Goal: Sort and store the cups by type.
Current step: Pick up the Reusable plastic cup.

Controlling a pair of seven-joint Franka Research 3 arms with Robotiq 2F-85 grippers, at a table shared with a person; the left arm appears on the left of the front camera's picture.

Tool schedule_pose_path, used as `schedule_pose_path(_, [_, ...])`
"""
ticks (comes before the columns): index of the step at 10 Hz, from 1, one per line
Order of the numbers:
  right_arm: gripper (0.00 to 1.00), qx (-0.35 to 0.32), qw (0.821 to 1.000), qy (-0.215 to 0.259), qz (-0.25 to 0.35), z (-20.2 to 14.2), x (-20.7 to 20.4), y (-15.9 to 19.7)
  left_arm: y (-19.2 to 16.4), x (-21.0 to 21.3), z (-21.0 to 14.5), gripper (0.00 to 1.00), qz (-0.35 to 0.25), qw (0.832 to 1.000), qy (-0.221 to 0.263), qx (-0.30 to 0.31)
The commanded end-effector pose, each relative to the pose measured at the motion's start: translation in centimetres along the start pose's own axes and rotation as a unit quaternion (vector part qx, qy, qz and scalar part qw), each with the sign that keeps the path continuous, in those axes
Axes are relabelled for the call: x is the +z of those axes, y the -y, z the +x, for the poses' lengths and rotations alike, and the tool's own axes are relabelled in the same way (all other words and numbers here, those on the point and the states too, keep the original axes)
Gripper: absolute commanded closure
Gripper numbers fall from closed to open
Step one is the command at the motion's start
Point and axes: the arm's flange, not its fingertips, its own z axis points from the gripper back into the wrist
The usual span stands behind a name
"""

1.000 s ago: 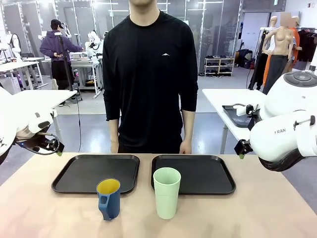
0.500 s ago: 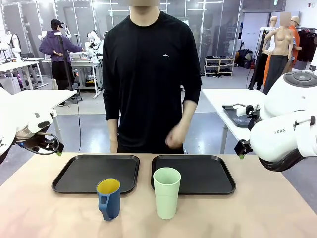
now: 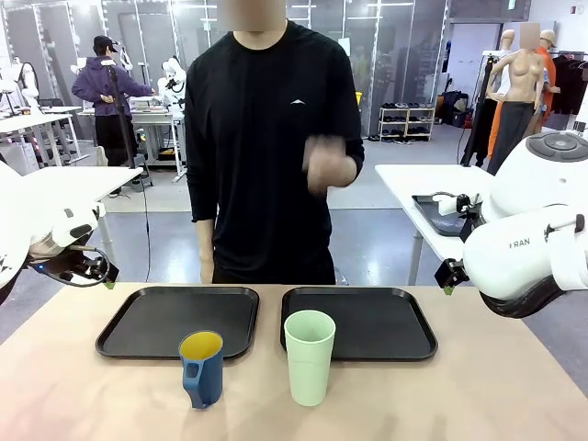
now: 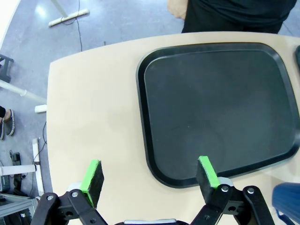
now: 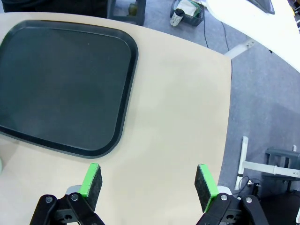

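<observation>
Cups sit upright at the near side of the desk (image 3: pixel 496 386), neither in a tray. The green tumbler (image 3: pixel 310 356) is just in front of the right tray (image 3: pixel 395 322). The blue mug (image 3: pixel 202 367), yellow inside, is just in front of the left tray (image 3: pixel 138 322) with its handle toward the camera. The two cups are near each other, not touching. Both trays are black and lie side by side with a small gap between them.

Robot's left hand (image 4: pixel 150 171) has its fingers wide apart with nothing between them, over the desk at the near corner of the left tray. In the left wrist view just a blue sliver of the mug (image 4: pixel 287 202) shows, cut off at the bottom right corner. Robot's right hand (image 5: pixel 149 178) is also spread wide and grips nothing, above bare desk beside the right tray. A pale sliver at that view's left edge is too cut off to identify. In the front view both robot hands are small at the frame sides and their fingers are hard to make out.

At the far side a person stands with one fist (image 3: pixel 329 163) raised at chest height, motion-blurred. The other arm hangs down.
</observation>
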Motion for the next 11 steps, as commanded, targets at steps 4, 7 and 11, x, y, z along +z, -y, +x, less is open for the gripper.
schedule_pose_path(4, [0.0, 0.002, 1.0, 0.001, 0.0, 0.05, 0.03, -0.12, 0.0, 0.02, 0.03, 0.0, 0.0, 1.0, 0.0, 0.0])
schedule_pose_path(7, [0.0, 0.002, 1.0, 0.001, 0.0, 0.05, 0.03, -0.12, 0.0, 0.02, 0.03, 0.0, 0.0, 1.0, 0.0, 0.0])
schedule_pose_path(11, [0.0, 0.002, 1.0, 0.001, 0.0, 0.05, 0.03, -0.12, 0.0, 0.02, 0.03, 0.0, 0.0, 1.0, 0.0, 0.0])
